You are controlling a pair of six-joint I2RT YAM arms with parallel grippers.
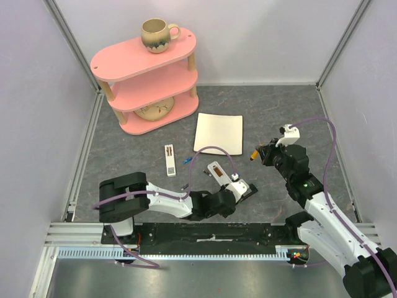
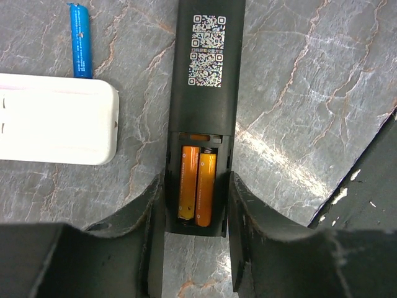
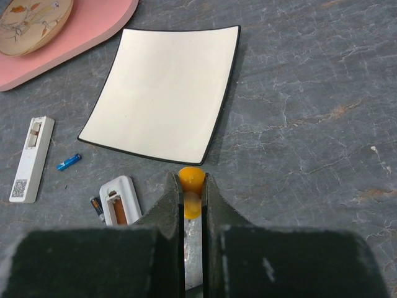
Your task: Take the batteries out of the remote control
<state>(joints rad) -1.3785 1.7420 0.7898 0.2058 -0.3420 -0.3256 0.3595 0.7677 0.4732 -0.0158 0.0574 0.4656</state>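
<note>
Batteries [image 2: 189,183], orange, sit in the remote [image 2: 208,118] — grey marbled table [image 2: 298,93], pale walls [image 1: 260,37].

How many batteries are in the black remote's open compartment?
2. Both orange, side by side in the black remote held by the left gripper: in its wrist view, left battery and right battery. None look hidden.

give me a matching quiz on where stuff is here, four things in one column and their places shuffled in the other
Things
1. two orange cylindrical batteries
2. blue cylindrical battery
3. beige ceramic mug
4. orange-handled tool

Places
A. top tier of the pink wooden shelf
B. clamped in the right end effector
C. open compartment of the black plastic remote control
D. loose on the grey stone-pattern table

Pairs: 1-C, 2-D, 3-A, 4-B
</note>
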